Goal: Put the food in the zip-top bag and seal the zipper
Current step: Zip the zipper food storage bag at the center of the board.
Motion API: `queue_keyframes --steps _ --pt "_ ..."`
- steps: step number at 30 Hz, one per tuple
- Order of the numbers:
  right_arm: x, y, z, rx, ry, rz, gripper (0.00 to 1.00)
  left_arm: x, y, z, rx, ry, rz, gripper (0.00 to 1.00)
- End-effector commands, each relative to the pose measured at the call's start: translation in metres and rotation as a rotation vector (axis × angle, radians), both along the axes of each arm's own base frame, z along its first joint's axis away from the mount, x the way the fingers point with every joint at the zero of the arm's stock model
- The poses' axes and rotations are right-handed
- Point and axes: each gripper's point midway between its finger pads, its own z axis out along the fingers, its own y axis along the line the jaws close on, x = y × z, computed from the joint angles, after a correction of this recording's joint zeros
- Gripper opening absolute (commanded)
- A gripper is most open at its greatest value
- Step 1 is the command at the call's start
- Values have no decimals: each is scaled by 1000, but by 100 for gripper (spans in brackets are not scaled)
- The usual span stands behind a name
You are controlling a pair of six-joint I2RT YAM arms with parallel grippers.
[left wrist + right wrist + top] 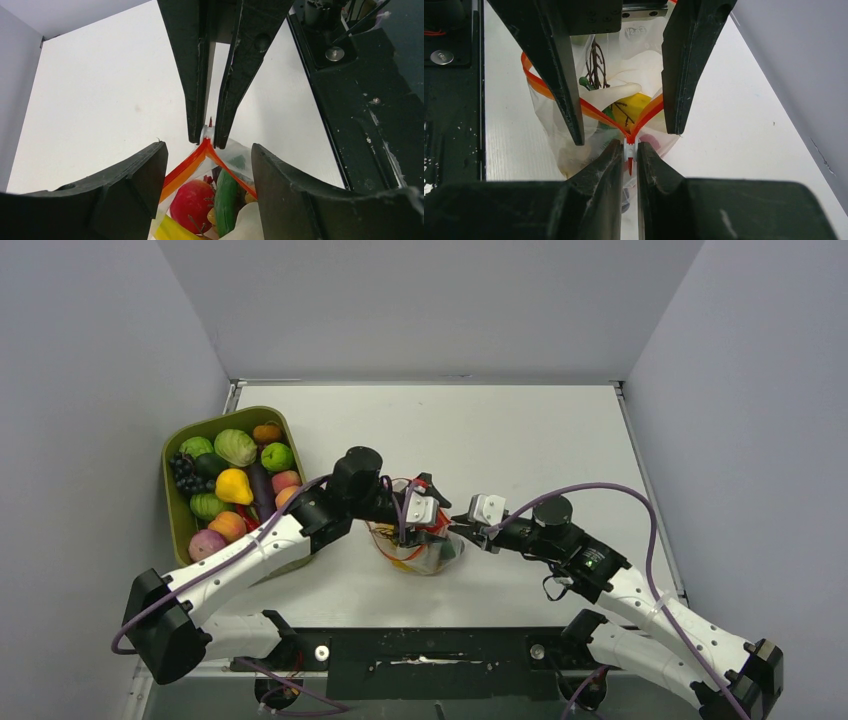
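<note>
The right gripper point(630, 150) is pinched almost closed on the white-and-red end of the thin red-orange zipper point(182, 170). The left gripper point(209, 152) stands wide apart astride the gaping mouth, gripping nothing that I can see. The small clear soft plastic zip-top bag point(420, 552) sits on the white table point(500, 430) between the arms with glossy toy food point(192, 202) inside. That narrow end could slip from the pinch, or a tall piece could block the strips from mating.

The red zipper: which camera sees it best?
Right wrist: the zipper spreads in an open V, its end pinched by the right gripper. Left wrist shows part of that V; from the top it barely shows.
</note>
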Motion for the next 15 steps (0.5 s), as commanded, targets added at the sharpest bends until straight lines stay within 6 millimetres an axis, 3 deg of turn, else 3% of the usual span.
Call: queue_keyframes --steps 1,6,9,11,15 --pt "-2 5 40 85 -96 42 0 8 5 3 14 -72 32 58" --pt "-4 2 35 85 -82 33 0 10 7 3 37 -80 37 42" --pt "-4 0 35 96 -82 20 0 9 8 4 44 -70 44 18" --pt "-3 -1 35 118 -79 6 6 9 8 6 38 -57 48 1" --pt "-6 -1 33 172 -64 -3 25 0 8 14 14 -33 25 0"
